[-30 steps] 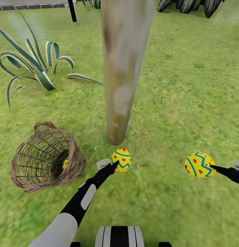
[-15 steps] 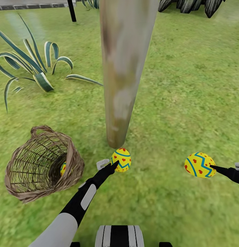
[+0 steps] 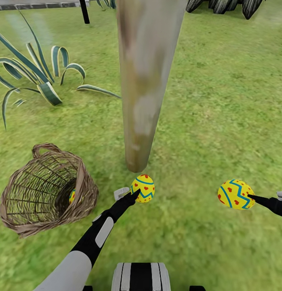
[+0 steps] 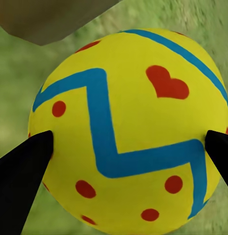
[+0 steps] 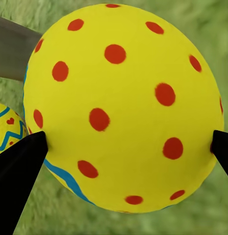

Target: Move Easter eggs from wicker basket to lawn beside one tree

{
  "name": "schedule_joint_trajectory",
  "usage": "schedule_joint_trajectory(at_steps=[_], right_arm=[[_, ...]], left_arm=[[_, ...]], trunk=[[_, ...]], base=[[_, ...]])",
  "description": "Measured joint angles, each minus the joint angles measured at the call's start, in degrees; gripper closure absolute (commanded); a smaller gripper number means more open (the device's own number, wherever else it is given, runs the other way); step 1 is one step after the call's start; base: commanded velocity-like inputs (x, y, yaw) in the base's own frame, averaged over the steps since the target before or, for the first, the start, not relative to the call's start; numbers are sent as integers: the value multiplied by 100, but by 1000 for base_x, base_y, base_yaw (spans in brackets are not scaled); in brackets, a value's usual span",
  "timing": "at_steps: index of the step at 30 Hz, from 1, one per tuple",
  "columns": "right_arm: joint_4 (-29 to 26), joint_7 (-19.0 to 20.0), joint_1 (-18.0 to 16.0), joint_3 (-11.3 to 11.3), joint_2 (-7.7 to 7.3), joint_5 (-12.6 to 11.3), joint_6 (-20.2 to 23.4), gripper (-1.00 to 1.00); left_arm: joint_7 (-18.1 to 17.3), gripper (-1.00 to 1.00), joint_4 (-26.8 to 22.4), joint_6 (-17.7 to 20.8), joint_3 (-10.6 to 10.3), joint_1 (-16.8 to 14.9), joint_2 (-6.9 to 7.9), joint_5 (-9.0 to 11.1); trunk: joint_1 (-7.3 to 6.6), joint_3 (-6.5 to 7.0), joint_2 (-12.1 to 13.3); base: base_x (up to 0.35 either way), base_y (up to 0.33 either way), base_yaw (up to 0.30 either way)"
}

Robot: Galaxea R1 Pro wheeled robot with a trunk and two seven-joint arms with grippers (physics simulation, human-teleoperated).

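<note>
Yellow, blue-zigzagged, red-dotted eggs: left fingers (image 3: 135, 193) clamped on one (image 3: 143, 188) by the tree (image 3: 143, 81), right fingers (image 3: 251, 197) on another (image 3: 235, 194). Third (image 3: 72, 196) inside tipped basket (image 3: 44, 190), mouth facing leftward.

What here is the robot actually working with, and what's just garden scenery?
Part of the job:
- egg in the left gripper
- egg in the right gripper
- third egg, in the tipped wicker basket
- pale tree trunk
- lawn

Just scenery:
- striped spiky plant
- dark plant at the far edge
- thin dark post
</note>
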Motion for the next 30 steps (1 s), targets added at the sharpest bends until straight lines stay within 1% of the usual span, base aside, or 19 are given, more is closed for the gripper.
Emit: schedule_joint_trajectory(at_steps=[16, 24, 30], right_arm=[[0, 0, -1, 0, 0, 0, 0, 100], [0, 0, 0, -1, 0, 0, 0, 100], [0, 0, -1, -5, 0, -1, 0, 100]], left_arm=[[0, 100, 0, -3, 0, 0, 0, 0], [0, 100, 0, -4, -2, 0, 0, -3], [0, 100, 0, -5, 1, 0, 0, 1]], trunk=[[352, -287, -642], [373, -464, -654], [372, -465, -654]], base=[[0, 0, 0], [0, 0, 0], [0, 0, 0]])
